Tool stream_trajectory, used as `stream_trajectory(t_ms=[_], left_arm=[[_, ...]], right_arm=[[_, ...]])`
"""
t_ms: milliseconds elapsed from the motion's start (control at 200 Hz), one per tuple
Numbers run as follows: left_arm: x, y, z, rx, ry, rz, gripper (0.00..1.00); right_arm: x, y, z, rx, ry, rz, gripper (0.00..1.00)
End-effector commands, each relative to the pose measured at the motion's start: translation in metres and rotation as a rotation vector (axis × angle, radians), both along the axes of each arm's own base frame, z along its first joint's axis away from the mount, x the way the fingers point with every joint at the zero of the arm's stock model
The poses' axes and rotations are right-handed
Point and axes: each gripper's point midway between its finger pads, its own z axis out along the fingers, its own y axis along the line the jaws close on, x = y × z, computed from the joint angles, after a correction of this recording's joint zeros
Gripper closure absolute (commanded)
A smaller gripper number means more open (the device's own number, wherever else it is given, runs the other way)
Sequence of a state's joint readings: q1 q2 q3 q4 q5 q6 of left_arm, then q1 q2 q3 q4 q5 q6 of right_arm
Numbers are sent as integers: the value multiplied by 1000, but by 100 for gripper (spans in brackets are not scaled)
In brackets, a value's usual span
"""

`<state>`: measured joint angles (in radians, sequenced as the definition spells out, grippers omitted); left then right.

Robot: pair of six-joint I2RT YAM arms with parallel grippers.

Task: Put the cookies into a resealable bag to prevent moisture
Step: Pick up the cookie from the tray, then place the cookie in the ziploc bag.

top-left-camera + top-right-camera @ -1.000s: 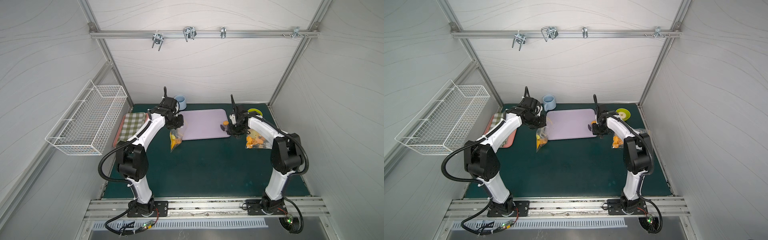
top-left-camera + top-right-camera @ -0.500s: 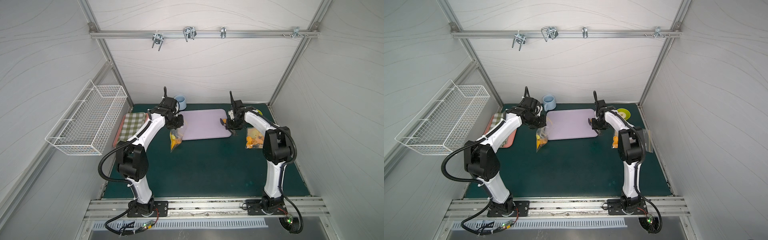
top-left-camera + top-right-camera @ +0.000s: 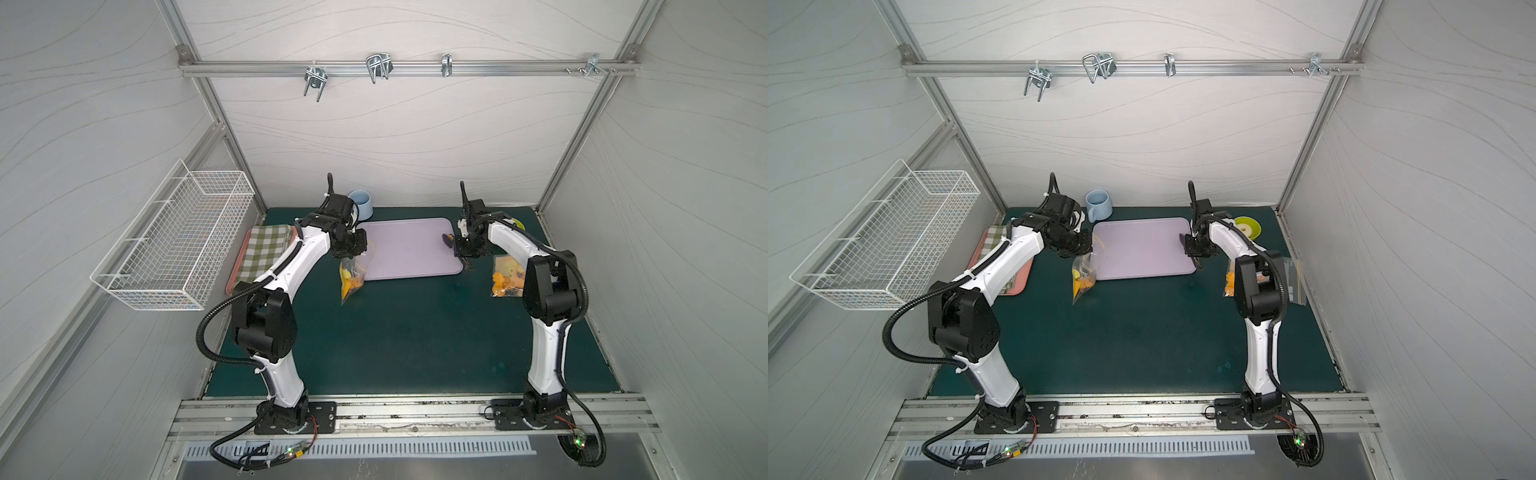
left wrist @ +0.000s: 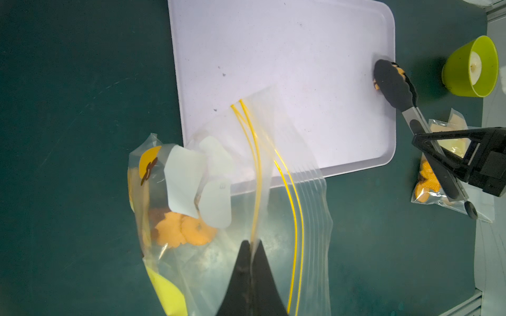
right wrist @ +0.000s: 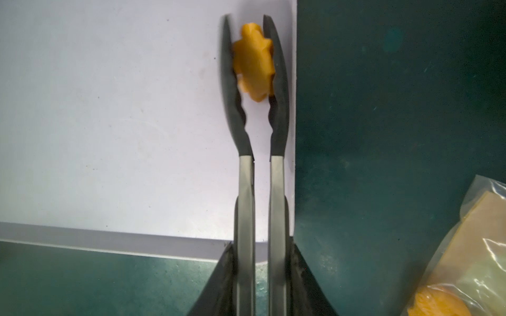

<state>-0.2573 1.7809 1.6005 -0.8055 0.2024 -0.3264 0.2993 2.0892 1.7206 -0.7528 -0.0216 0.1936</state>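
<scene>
**Two bags out, one cookie in the tongs**

The left gripper (image 4: 251, 247) is pinched tight on the open rim of the resealable bag (image 4: 276, 175), beside its yellow zip lines. It holds the bag up at the near left corner of the lavender tray (image 3: 409, 249). Several orange cookies (image 4: 182, 232) lie in the bottom of that bag, partly behind white patches on the plastic.

The right gripper (image 5: 261, 246) is clamped on the metal handles of a pair of tongs (image 5: 246, 191). The black tips of the tongs squeeze a single orange cookie (image 5: 253, 63) at the tray's right edge. It seems to rest on the tray or sit just above it, but the view is blurred there.

A second bag (image 3: 505, 276) with more orange pieces lies on the green mat (image 3: 415, 332) beside the right arm. A green bowl (image 4: 471, 68) stands past the tray's far right corner.
</scene>
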Motion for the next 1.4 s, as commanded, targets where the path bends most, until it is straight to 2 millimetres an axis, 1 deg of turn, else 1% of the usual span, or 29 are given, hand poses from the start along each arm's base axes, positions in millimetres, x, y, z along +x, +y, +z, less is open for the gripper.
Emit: stream_trajectory(t_ms=[0,20,35,125,155,295,345,415,515,620,685,805,905,985,1110,1245,1395], left_arm=[[7,0,11,-8,-28,-1,100],[7,0,11,-8,-28,-1,100],[7,0,11,-8,-28,-1,100],[7,0,10,-7,-27,0,100],[7,0,10,-7,-27,0,100],[7,-1,11,-10,-30,-2,100],[7,0,11,-10,-29,-1,100],[7,-2,12,-14,-29,-6,100],[7,-2,12,-16,-29,-8,100],[7,-2,12,-18,-28,-10,100],[7,-3,12,-19,-29,-10,100],[6,-2,12,-18,-29,-9,100],[6,-3,13,-22,-29,-10,100],[6,-3,14,-22,-31,-10,100],[5,-3,15,-24,-35,-11,100],[5,-3,16,-27,-36,-11,100],[5,-3,17,-27,-38,-9,100]], right_arm=[[3,3,30,51,-92,13,74],[3,4,32,58,-100,15,75],[3,4,34,63,-108,14,78],[1,4,41,77,-139,14,81],[0,4,42,81,-145,14,84],[-5,7,54,106,-172,28,85],[-8,10,61,124,-190,38,85],[-15,20,76,175,-223,69,86],[-33,46,106,289,-270,153,86],[-58,80,137,396,-298,264,86],[-75,103,149,428,-299,334,86],[-104,140,164,478,-279,440,86],[-119,163,173,501,-270,487,86],[-128,178,176,514,-244,520,85],[-138,196,171,497,-222,566,85],[-141,206,161,482,-187,579,85],[-139,209,143,435,-153,568,85]])
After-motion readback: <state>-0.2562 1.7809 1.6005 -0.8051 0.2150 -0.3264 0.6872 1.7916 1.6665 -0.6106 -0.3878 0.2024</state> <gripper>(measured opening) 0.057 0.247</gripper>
